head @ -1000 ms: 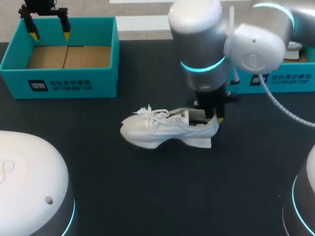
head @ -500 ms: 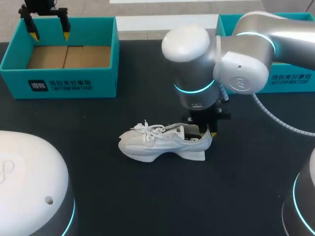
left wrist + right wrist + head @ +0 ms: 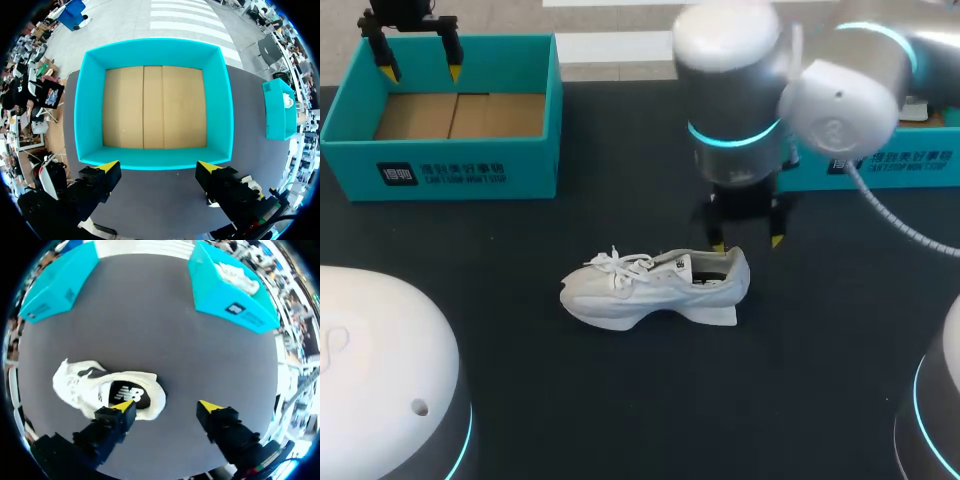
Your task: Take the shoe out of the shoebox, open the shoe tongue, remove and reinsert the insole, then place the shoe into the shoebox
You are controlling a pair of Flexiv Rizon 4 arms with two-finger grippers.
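At the middle of the dark table point(image 3: 620, 400), your white shoe point(image 3: 655, 288) stands on its sole, held by nothing.
Your right gripper point(image 3: 747, 240) hangs just by the heel, fingers apart; the shoe lies at its 8 o'clock, toe pointing to 9. Your left gripper point(image 3: 420, 68), fingers apart too, hangs over the teal shoebox point(image 3: 440, 172) at 11 o'clock. Another teal box point(image 3: 885, 165) sits at 2 o'clock.

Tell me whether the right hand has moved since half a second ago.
Yes. The right hand has come off the white lace-up sneaker, toward the teal cardboard box behind it.
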